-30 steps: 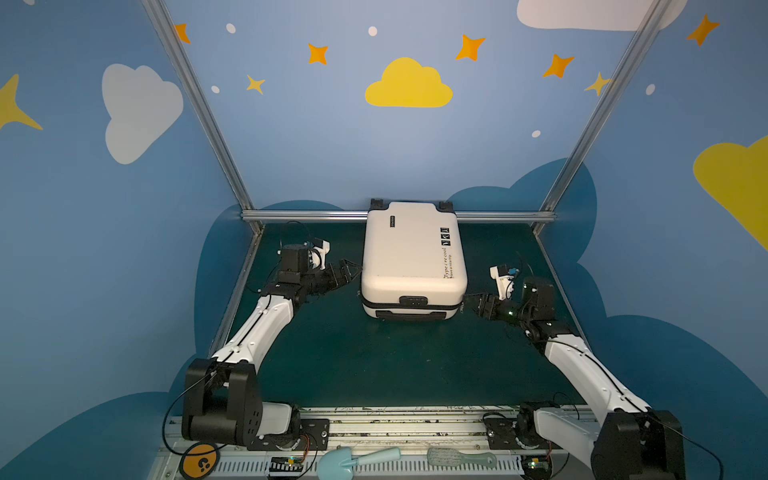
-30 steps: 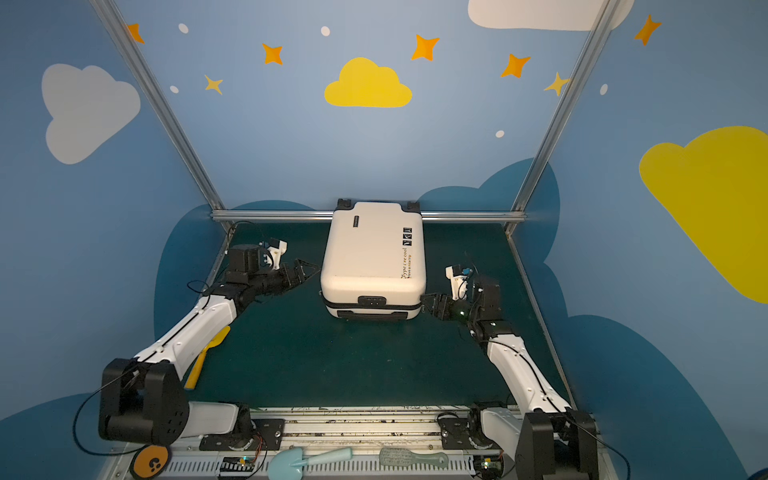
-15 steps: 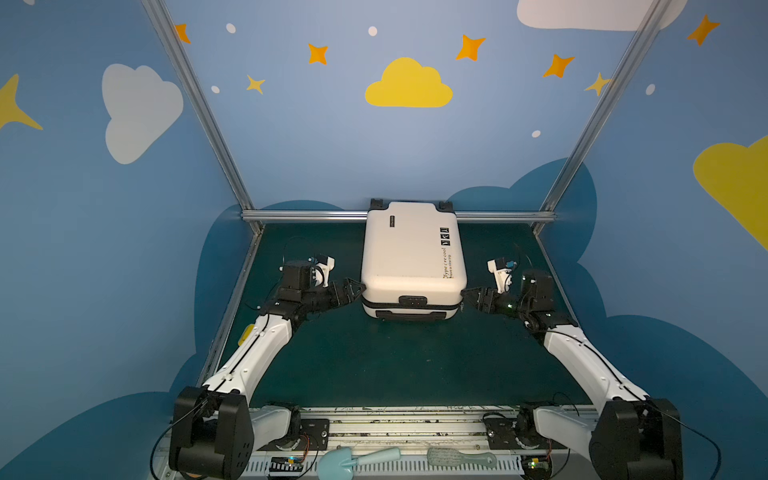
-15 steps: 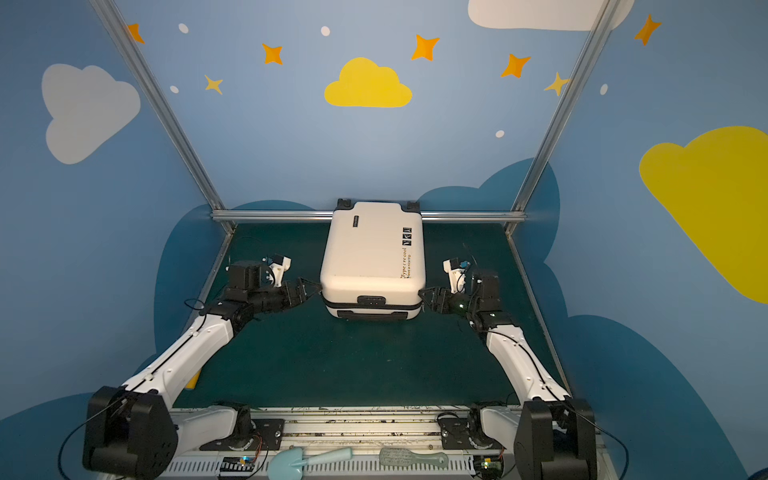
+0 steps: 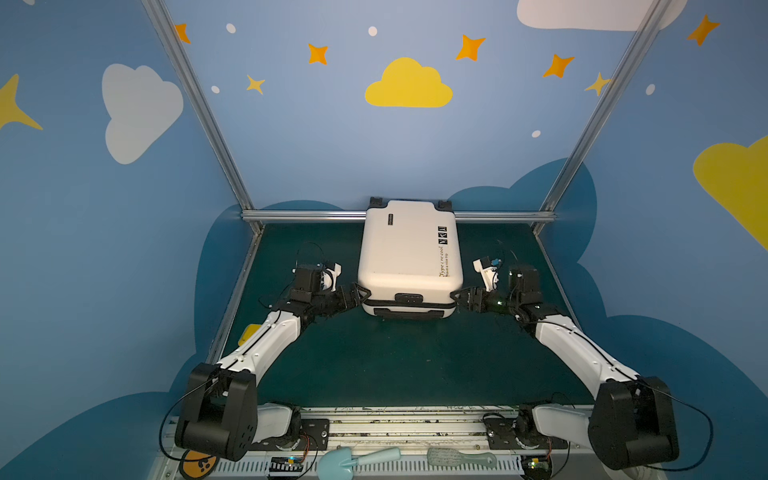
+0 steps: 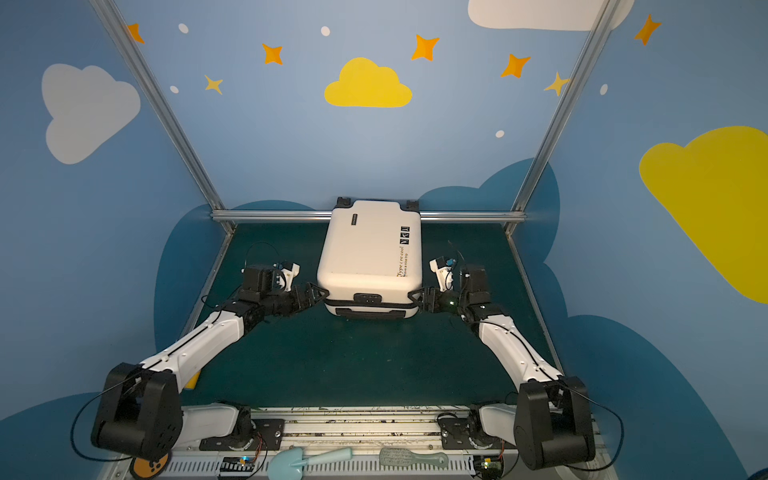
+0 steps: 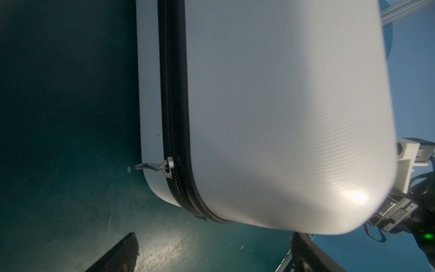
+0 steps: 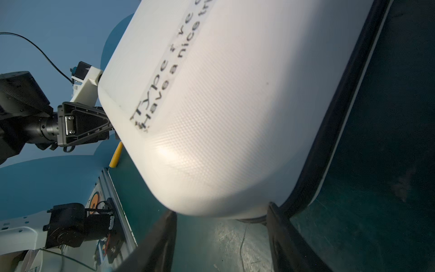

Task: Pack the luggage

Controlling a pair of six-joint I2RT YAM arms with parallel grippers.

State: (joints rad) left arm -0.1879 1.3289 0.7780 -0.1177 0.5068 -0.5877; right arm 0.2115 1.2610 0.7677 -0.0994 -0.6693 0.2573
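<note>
Right now the left gripper point(image 5: 360, 293) sits at the near left corner of the luggage point(image 5: 409, 257), jaws spread wide and holding nothing. The left wrist view shows the right-hand finger reaching the shell's edge, the other short of it. The luggage lies flat and shut on the mat point(image 5: 395, 361), its wheel end against the back rail point(image 5: 307, 215). The right gripper point(image 5: 455, 296) is at the near right corner, jaws partly apart by the zipper seam. I cannot tell whether its tips touch, and I see nothing clasped.

The shell is smooth and rounded, so a pinch on either corner would likely slip off. If one side pushes before the other, the case could swivel on the mat or grind along the rail. The zipper pull point(image 7: 162, 166) hangs off the left side near the corner, where a wide finger could snag it or miss it. On the right, a finger driven at the seam may jam under the case instead of lifting the lid.

The luggage is the only container. Its seam looks closed in both wrist views, so any contents are hidden. Outside it lie a yellow thing point(image 5: 248, 334) at the mat's left edge, and along the front an orange disc point(image 5: 199, 467), a blue scoop point(image 5: 357, 457) and a brush point(image 5: 461, 459).
</note>
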